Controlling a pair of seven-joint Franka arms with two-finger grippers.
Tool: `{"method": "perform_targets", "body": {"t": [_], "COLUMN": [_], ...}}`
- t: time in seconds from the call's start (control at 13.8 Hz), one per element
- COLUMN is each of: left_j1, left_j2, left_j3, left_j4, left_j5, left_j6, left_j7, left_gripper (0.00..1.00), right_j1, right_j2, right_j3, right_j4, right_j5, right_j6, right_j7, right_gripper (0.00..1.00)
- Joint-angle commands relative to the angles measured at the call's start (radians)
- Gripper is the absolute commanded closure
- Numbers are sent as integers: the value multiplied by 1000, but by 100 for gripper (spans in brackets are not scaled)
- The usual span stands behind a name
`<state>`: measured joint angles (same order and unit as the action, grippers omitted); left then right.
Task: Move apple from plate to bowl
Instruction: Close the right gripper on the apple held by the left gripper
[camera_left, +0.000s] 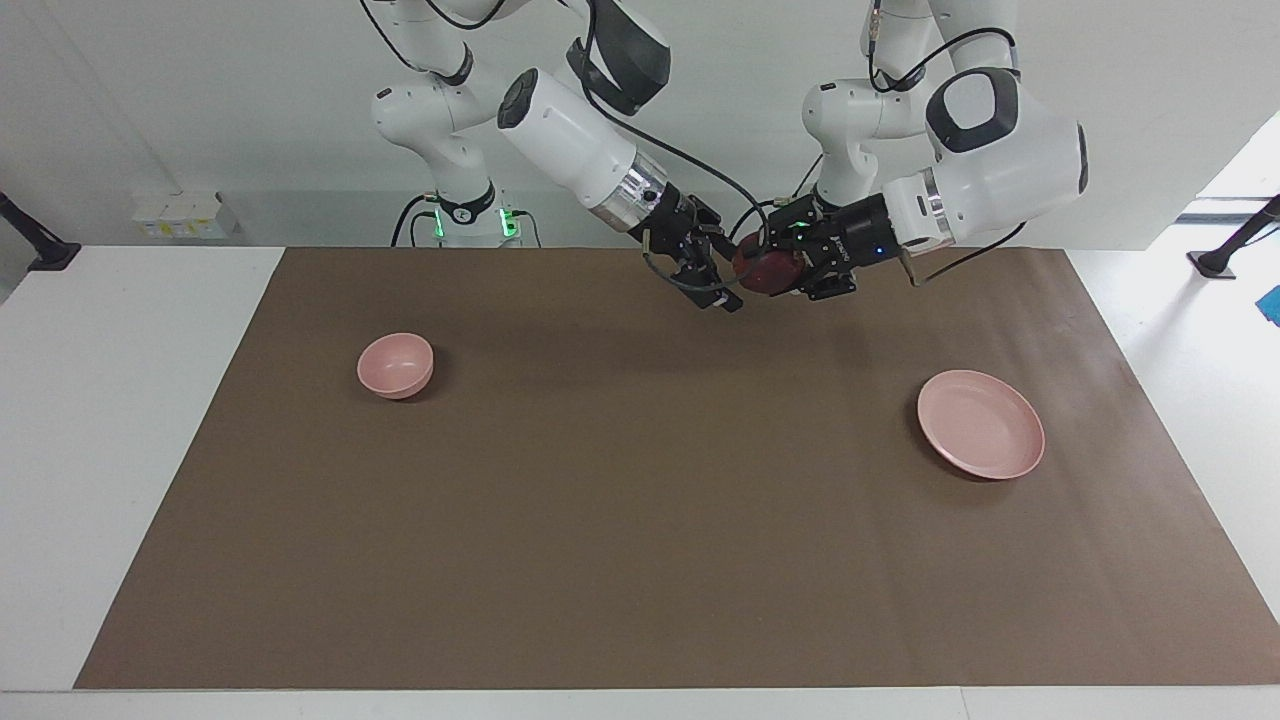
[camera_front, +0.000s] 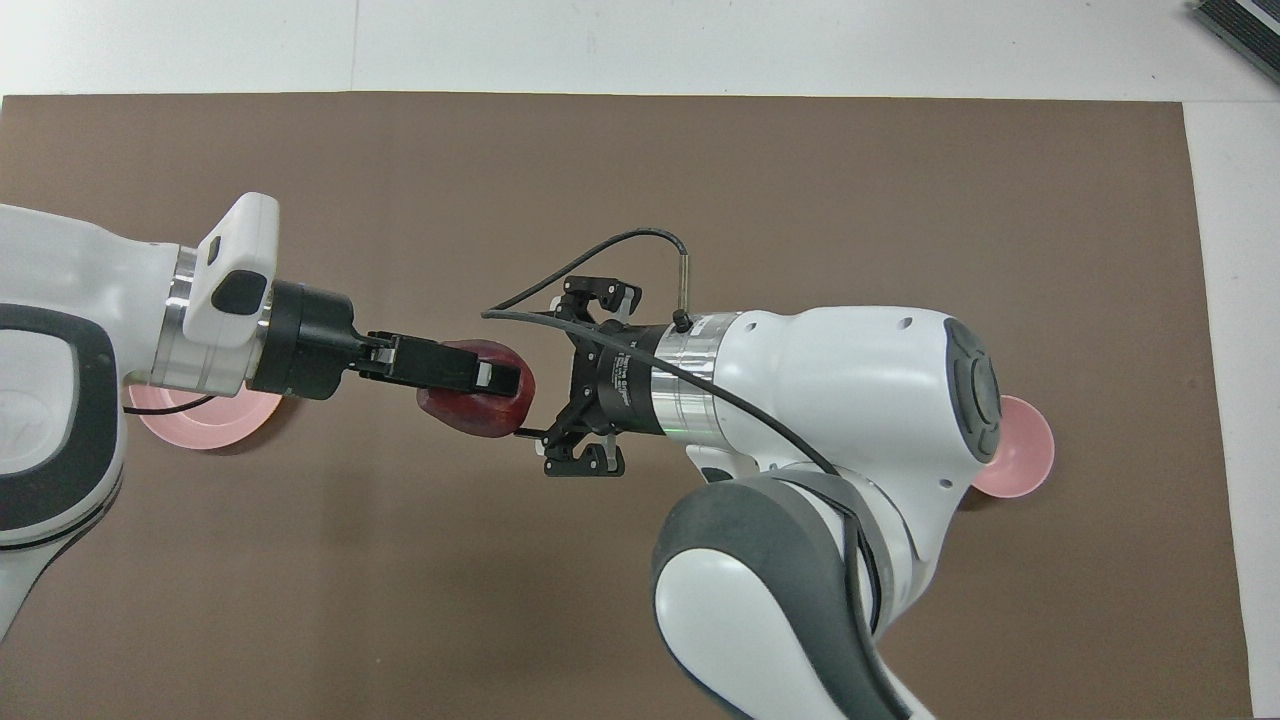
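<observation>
My left gripper (camera_left: 778, 268) is shut on the dark red apple (camera_left: 760, 272), holding it in the air over the brown mat between plate and bowl. In the overhead view the apple (camera_front: 468, 414) sticks out past the left gripper (camera_front: 500, 384), just short of the open right gripper (camera_front: 580, 378). The right gripper (camera_left: 718, 272) faces the apple with its fingers spread and nothing between them. The pink plate (camera_left: 980, 437) lies bare toward the left arm's end, partly hidden under the left arm (camera_front: 212, 430). The pink bowl (camera_left: 395, 365) stands toward the right arm's end, half covered by the right arm (camera_front: 1025, 462).
A brown mat (camera_left: 640, 560) covers most of the white table. A black cable (camera_front: 600, 250) loops off the right wrist above the mat.
</observation>
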<state>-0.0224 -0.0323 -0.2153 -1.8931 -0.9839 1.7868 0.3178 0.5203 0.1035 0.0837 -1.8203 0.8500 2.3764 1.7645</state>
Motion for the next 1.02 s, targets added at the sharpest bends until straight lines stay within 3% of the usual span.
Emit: {"method": "perform_targets", "body": {"t": [0.0, 0.58, 0.65, 0.73, 0.8, 0.95], "left_j1": [-54, -79, -77, -76, -71, -67], "left_j2": [-35, -32, -32, -32, -32, -29], "left_j3": [13, 13, 13, 13, 13, 13], "left_j4": [-41, -43, -43, -43, -41, -38], "left_j5": [-24, -24, -24, -24, -24, -25], "left_j6": [45, 43, 37, 34, 33, 31], "left_j7": [12, 7, 7, 7, -3, -14], "left_gripper": [100, 100, 100, 100, 100, 98], "right_j1": [13, 15, 14, 15, 17, 15], "right_j2": [10, 4, 4, 5, 5, 5], "right_j3": [4, 11, 11, 11, 11, 11], "right_j4": [16, 16, 16, 16, 18, 18], "right_j5": [32, 86, 84, 84, 84, 84], "right_j6": [12, 3, 3, 9, 13, 7], "right_j7": [6, 1, -5, -25, -33, -33], "right_gripper": [0, 0, 18, 76, 100, 100]}}
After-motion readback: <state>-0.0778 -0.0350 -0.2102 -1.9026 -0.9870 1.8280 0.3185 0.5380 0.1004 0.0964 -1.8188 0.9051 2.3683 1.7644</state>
